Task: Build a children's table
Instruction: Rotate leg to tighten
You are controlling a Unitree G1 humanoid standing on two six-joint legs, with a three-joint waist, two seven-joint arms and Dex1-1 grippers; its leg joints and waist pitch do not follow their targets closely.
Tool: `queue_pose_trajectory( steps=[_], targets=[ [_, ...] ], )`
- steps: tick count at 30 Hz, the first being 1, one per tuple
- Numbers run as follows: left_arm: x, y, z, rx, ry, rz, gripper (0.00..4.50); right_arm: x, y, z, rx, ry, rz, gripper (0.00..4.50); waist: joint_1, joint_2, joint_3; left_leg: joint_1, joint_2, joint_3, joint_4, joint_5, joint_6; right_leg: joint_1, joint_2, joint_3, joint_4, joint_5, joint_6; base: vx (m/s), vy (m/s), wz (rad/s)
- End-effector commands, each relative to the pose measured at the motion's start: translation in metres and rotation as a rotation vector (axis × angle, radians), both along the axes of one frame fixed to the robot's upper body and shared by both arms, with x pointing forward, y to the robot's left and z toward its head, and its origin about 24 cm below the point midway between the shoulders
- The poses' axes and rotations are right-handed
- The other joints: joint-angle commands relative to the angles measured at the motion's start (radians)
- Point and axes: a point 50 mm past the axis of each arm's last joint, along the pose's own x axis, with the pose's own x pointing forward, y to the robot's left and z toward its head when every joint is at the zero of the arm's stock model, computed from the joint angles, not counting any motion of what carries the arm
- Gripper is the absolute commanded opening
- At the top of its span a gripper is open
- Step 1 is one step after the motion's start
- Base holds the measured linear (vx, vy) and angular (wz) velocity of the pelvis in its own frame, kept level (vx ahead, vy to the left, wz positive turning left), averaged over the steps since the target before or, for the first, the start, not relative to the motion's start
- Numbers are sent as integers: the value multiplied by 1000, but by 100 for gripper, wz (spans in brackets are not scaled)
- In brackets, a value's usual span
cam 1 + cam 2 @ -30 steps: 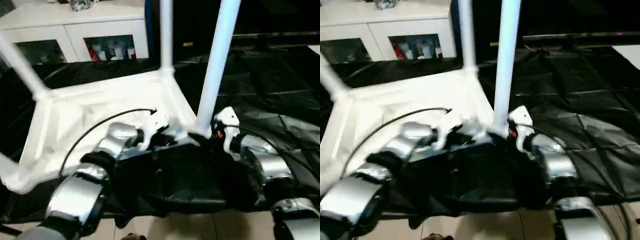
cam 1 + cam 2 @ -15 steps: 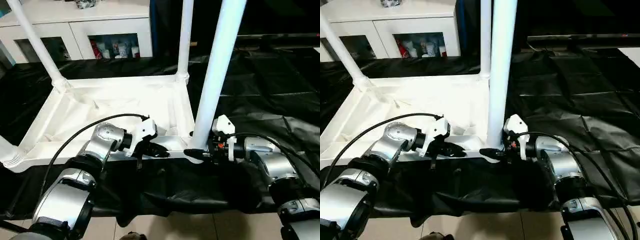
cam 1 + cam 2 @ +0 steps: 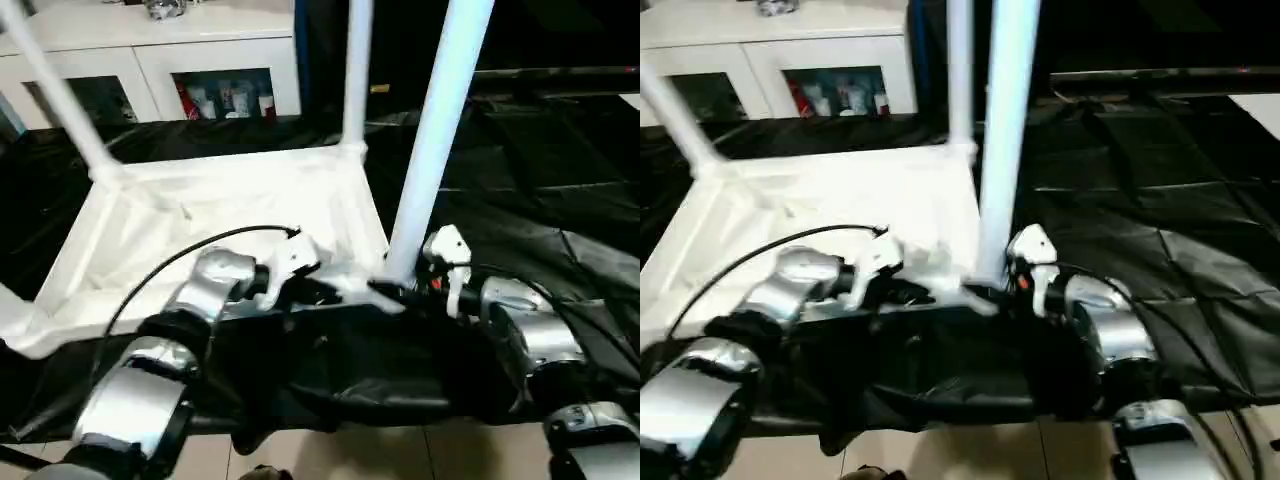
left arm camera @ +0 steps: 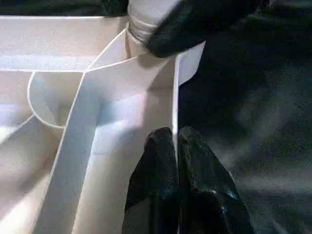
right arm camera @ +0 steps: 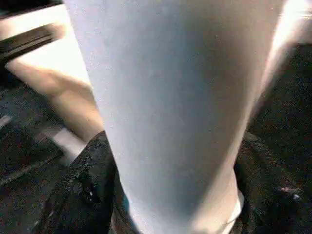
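Observation:
The white tabletop (image 3: 215,215) lies upside down on the black-draped work table. Three legs stand in its corner sockets: near right (image 3: 432,150), far right (image 3: 357,70) and far left (image 3: 55,95). The fourth leg's base (image 3: 12,318) shows at the near left corner. My left gripper (image 3: 322,292) is shut on the thin near rim (image 4: 174,112) of the tabletop, close to the near right corner. My right gripper (image 3: 395,292) grips the near right leg (image 5: 175,97) just above its socket, with a black finger (image 5: 85,195) pressed on each side.
A white cabinet (image 3: 200,65) with glass doors stands behind the work table. The black drape (image 3: 540,190) spreads wrinkled to the right of the tabletop. The work table's front edge runs under my forearms, with tiled floor (image 3: 400,452) below it.
The right gripper's fingers have drawn in around the base of the near right leg. The left gripper keeps its hold on the rim. The head view has shifted.

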Motion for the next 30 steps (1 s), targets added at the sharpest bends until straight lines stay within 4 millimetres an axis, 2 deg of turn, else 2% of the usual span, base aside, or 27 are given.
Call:
queue_pose_trajectory(
  steps=[1, 2, 4, 5, 7, 8, 10, 12, 15, 16, 17, 23, 24, 26, 27, 29, 30],
  targets=[
    [5, -13, 6, -46, -24, 58, 0, -3, 4, -18, -28, 78, -87, 274, -4, -21, -61, 33, 60, -38, -76, -314, 23, 32, -54, 34, -78, -264, -231, 0, 0, 0],
    [6, -21, 5, -40, -30, 87, 0, 0, 7, -22, -30, 88, -172, 274, -5, -22, -61, 32, 58, -37, -75, -311, 28, 33, -52, 34, -78, -252, -228, 0, 0, 0],
    [6, -29, 6, -43, -33, 105, 0, 1, 11, -24, -33, 97, -227, 274, -6, -22, -60, 32, 55, -37, -75, -316, 29, 33, -53, 34, -82, -268, -219, 0, 0, 0],
    [6, -39, 6, -47, -33, 117, 0, 2, 18, -27, -31, 111, -263, 274, -4, -5, -61, 34, 56, -39, -75, -314, 26, 31, -54, 34, -81, -267, -215, 0, 0, 0],
    [5, -45, 7, -50, -38, 116, 0, 3, 24, -28, -39, 114, -266, 274, -10, -13, -61, 34, 55, -38, -78, -329, 21, 33, -49, 32, -84, -250, -213, 0, 0, 0],
    [4, -49, 8, -50, -47, 98, 0, 2, 33, -27, -48, 100, -226, 274, -8, -10, -61, 34, 55, -39, -77, -334, 24, 33, -50, 32, -83, -243, -213, 0, 0, 0],
    [4, -50, 8, -45, -56, 90, 0, 0, 40, -26, -39, 84, -180, 274, -8, -13, -62, 31, 53, -37, -76, -335, 34, 36, -50, 31, -84, -237, -211, 0, 0, 0],
    [4, -49, 8, -45, -54, 92, 0, 0, 43, -23, -6, 73, -155, 330, -6, -11, -61, 30, 55, -38, -77, -337, 40, 36, -51, 31, -86, -250, -207, 0, 0, 0],
    [4, -46, 8, -43, -54, 87, 0, 0, 43, -19, 18, 55, -121, 350, -5, -12, -62, 29, 55, -39, -76, -334, 43, 37, -52, 31, -84, -241, -209, 0, 0, 0],
    [4, -40, 8, -44, -57, 58, 0, 1, 39, -13, 5, 16, -67, 364, -5, -9, -62, 30, 56, -39, -76, -331, 44, 36, -52, 31, -84, -234, -212, 0, 0, 0],
    [3, -38, 8, -46, -60, 40, 0, 2, 36, -10, -2, 2, -39, 379, -3, -11, -64, 29, 55, -38, -74, -325, 49, 40, -51, 29, -82, -222, -214, 0, 0, 0],
    [2, -30, 8, -43, -59, -4, 0, 1, 27, -3, -43, -39, 51, 379, 1, -11, -65, 24, 56, -35, -68, -275, 84, 42, -51, 27, -74, -160, -237, 0, 0, 0],
    [-1, -17, 7, -25, -43, -83, 0, -3, 13, 7, -42, -62, 177, 379, 4, -13, -65, 25, 55, -35, -67, -283, 90, 45, -51, 25, -77, -172, -240, 0, 0, 0],
    [-3, -13, 7, -18, -35, -113, 0, -5, 9, 9, -47, -61, 221, 379, 4, -12, -64, 21, 58, -35, -66, -268, 103, 45, -51, 26, -73, -156, -244, 0, 0, 0],
    [-5, -7, 6, -9, -25, -152, 0, -8, 5, 12, -55, -56, 278, 379, 6, -14, -66, 22, 58, -36, -65, -263, 105, 49, -52, 25, -73, -152, -246, 0, 0, 0],
    [-9, 0, 5, -10, 1, -201, 0, -12, -2, 13, -71, -42, 337, 379, 8, -12, -66, 21, 62, -35, -63, -251, 123, 43, -51, 26, -67, -122, -265, 0, 0, 0],
    [-11, 4, 4, -13, 19, -228, 0, -14, -6, 13, -81, -32, 371, 379, 7, -13, -66, 22, 62, -34, -64, -254, 121, 44, -51, 26, -67, -123, -267, 0, 0, 0]
  ],
)
